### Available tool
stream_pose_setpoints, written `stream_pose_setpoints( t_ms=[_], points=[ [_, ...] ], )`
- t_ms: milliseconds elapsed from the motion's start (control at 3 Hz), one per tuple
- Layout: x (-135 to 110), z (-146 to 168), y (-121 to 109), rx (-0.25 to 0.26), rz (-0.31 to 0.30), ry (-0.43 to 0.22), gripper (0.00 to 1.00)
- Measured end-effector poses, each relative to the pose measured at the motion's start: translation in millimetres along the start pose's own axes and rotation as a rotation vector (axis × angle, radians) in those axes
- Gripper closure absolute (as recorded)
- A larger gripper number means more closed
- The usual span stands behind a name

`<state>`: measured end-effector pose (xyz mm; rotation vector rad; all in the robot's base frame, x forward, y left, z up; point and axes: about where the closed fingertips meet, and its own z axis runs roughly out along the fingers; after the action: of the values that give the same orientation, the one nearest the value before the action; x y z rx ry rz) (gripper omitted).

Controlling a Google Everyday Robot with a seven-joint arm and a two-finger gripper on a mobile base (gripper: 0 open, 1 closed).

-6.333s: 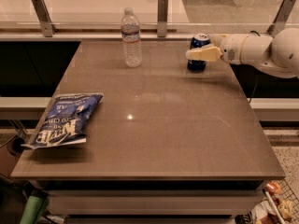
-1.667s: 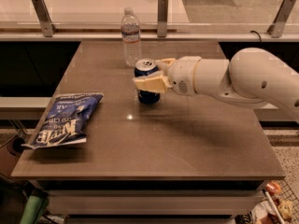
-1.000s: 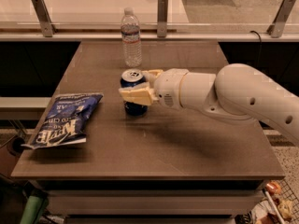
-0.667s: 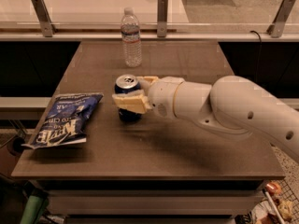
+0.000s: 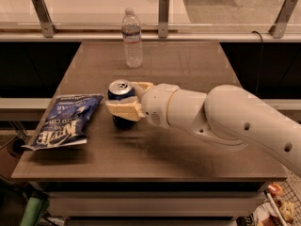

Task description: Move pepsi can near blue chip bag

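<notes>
The pepsi can (image 5: 120,90), dark blue with a silver top, is upright in my gripper (image 5: 128,100), whose tan fingers are shut around its sides. The can's base is at or just above the table (image 5: 188,140); I cannot tell if it touches. The blue chip bag (image 5: 63,120) lies flat at the table's left edge, with white lettering. The can is a short gap to the right of the bag's upper right corner. My white arm reaches in from the right.
A clear plastic water bottle (image 5: 132,39) stands upright at the back of the table, behind the can. A rail with metal posts (image 5: 163,11) runs along the far edge. Clutter sits on the floor at both lower corners.
My gripper has carried the pepsi can from the table's back right across to the left and forward, ending close to the blue chip bag. The bag and bottle have not moved.
</notes>
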<state>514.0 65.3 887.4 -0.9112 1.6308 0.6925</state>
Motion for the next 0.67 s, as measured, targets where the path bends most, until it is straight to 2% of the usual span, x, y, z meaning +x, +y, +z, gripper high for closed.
stream_pose_setpoints(
  t_ms=[667],
  points=[
    [-2.0,1.9,3.4,-0.005,-0.006,0.001,0.36]
  ],
)
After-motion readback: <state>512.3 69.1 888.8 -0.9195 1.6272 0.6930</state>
